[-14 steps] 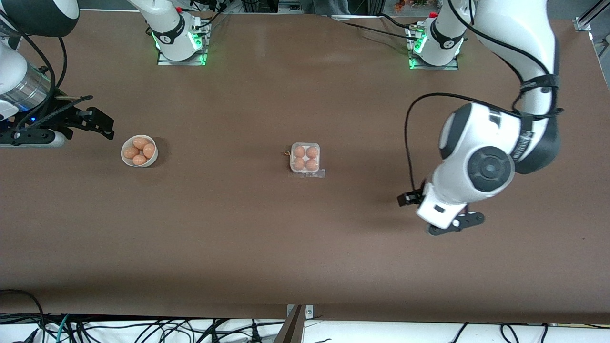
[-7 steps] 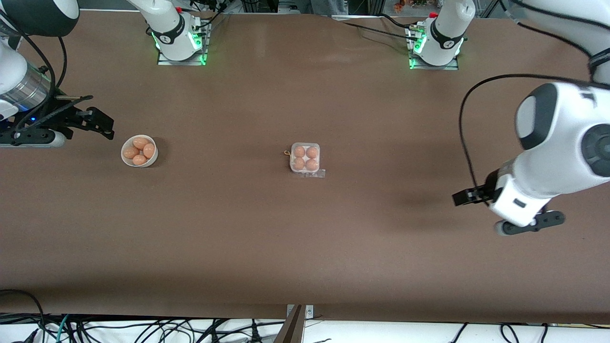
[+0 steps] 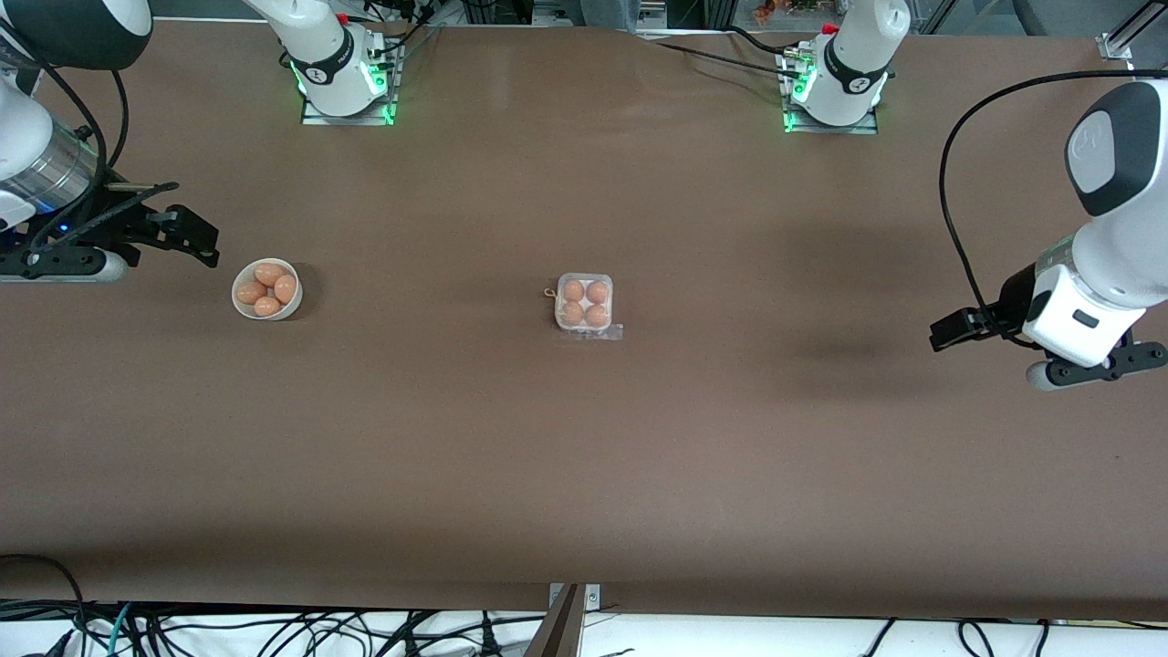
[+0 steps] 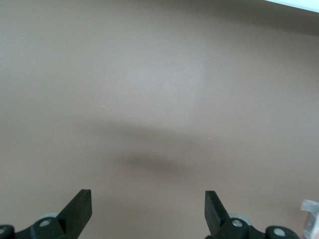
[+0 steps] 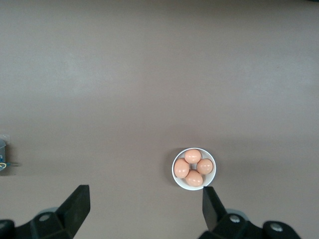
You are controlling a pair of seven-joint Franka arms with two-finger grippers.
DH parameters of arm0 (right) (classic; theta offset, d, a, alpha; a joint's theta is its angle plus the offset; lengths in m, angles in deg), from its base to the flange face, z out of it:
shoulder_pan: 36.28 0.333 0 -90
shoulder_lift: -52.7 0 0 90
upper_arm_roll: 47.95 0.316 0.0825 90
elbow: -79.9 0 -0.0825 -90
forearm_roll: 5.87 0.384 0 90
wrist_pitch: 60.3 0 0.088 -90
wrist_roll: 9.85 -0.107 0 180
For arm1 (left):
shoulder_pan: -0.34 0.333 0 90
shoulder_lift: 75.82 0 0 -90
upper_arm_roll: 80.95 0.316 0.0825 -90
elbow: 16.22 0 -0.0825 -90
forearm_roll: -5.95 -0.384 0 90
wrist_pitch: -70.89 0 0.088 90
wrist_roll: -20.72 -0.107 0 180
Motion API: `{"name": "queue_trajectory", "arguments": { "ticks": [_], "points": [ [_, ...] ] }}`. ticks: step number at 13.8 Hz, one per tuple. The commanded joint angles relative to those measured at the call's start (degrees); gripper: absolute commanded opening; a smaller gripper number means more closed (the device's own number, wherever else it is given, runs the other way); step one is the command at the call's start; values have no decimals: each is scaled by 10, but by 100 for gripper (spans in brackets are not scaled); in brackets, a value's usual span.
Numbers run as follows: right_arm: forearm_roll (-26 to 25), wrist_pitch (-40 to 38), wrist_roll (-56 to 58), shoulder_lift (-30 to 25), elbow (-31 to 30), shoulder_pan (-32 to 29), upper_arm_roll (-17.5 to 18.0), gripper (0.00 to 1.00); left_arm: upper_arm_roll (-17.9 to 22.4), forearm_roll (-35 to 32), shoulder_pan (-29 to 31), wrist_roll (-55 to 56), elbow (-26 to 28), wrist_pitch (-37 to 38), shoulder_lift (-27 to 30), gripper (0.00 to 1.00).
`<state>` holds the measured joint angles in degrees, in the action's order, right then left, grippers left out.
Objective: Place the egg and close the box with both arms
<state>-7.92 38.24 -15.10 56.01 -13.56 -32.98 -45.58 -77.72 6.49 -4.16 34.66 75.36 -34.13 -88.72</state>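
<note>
A long brown table [image 3: 584,456] is seen from above, with two white robot arms based along its upper edge. Over the last second the left arm has been swung away from the middle of the table toward its own end, and the left gripper [image 3: 1040,351] is now held in the air over bare tabletop there, well apart from the box. In the left wrist view its two black fingers [image 4: 79,211] are spread wide, with nothing between them. This withdrawal is judged to mean that the work on the box is finished or nearly so.

The box [image 3: 584,306], a small clear-plastic carton, is set near the middle of the table. All four of its cells are filled, each with a light-brown egg [image 3: 573,290]. The lid appears to be folded down over the eggs, though this cannot be told for certain through the clear plastic.

A round white bowl [image 3: 265,289] is placed toward the right arm's end of the table, well apart from the box. Four more brown eggs are held in it.

The right arm is waiting. The right gripper [image 3: 155,237] is held over the table just beside the bowl, fingers spread and empty.
</note>
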Motion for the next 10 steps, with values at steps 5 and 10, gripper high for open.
{"name": "queue_trajectory", "arguments": {
  "ticks": [5, 10],
  "points": [
    [-8, -7, -5, 2, 11, -3, 6, 100, -7, -41, 26, -32, 88, 9, 99, 100],
    [-8, -8, -4, 2, 11, -3, 6, 100, -7, -41, 26, -34, 91, 32, 125, 100]
  ]
}}
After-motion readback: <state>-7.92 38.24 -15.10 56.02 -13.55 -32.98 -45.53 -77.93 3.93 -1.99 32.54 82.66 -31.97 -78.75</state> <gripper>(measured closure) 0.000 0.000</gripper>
